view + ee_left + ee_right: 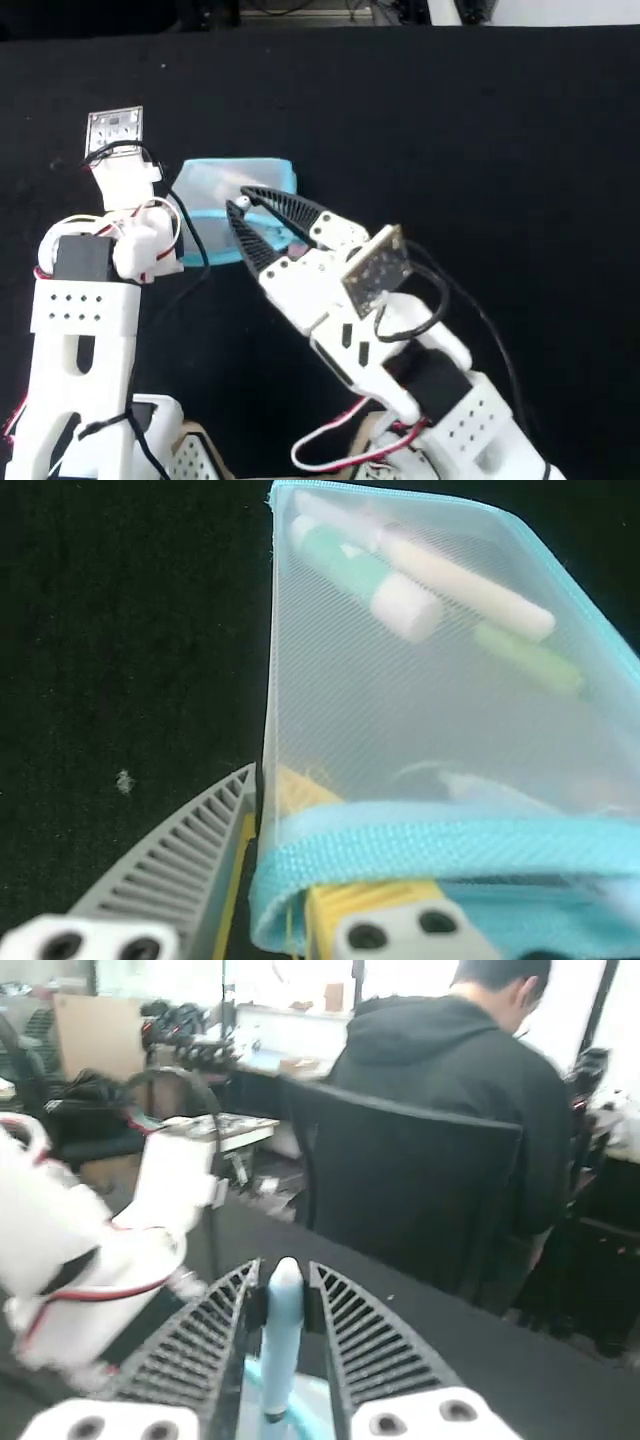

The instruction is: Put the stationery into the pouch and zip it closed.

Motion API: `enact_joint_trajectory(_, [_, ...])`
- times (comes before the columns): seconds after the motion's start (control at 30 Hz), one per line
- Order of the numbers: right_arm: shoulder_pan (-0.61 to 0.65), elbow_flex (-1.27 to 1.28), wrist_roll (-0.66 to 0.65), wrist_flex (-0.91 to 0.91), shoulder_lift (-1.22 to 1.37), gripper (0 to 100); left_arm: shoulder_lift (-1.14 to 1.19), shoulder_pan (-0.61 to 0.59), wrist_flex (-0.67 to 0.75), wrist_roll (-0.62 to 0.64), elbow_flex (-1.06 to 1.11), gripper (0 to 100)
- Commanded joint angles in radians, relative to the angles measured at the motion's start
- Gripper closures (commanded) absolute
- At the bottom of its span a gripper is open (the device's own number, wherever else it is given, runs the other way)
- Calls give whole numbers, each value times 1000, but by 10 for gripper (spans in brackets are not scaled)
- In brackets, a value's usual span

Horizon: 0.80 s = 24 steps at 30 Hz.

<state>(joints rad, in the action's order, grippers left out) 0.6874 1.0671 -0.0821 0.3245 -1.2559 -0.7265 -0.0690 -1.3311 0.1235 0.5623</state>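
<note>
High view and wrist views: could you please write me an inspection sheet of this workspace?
Surface: black table, dark all over.
Job's things: mesh pouch with markers already inside; pale blue pen held upright above it.
Clutter: one pale fleck on the table.
Grippers: left gripper grips the pouch's edge; right gripper is shut on the pale blue pen.
Cables: black cable from the left arm crosses the pouch's near edge.
Surroundings: black chair and cluttered desks behind the table.
</note>
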Motion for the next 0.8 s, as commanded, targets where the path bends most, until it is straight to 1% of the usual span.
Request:
enact_joint_trajectory(0.0, [-84, 28, -6, -144, -1, 987, 6, -16, -5, 2, 4, 967])
enact_joint_trajectory(0.07, [-101, 56, -6, -187, -1, 987, 6, -16, -5, 2, 4, 967])
enact_joint_trajectory(0.13, [-101, 74, -8, -180, -1, 987, 6, -16, -5, 2, 4, 967])
enact_joint_trajectory(0.2, [-97, 82, -8, -149, -1, 987, 6, -16, -3, 2, 4, 967])
enact_joint_trajectory(0.43, [-23, 67, -12, -18, -1, 987, 6, -16, -2, 2, 4, 967])
enact_joint_trajectory(0.63, [71, 68, -163, 71, -1, 987, 6, -16, -2, 2, 4, 967])
enact_joint_trajectory(0.77, [120, 76, -207, 117, -1, 987, 6, -16, 0, 2, 4, 967])
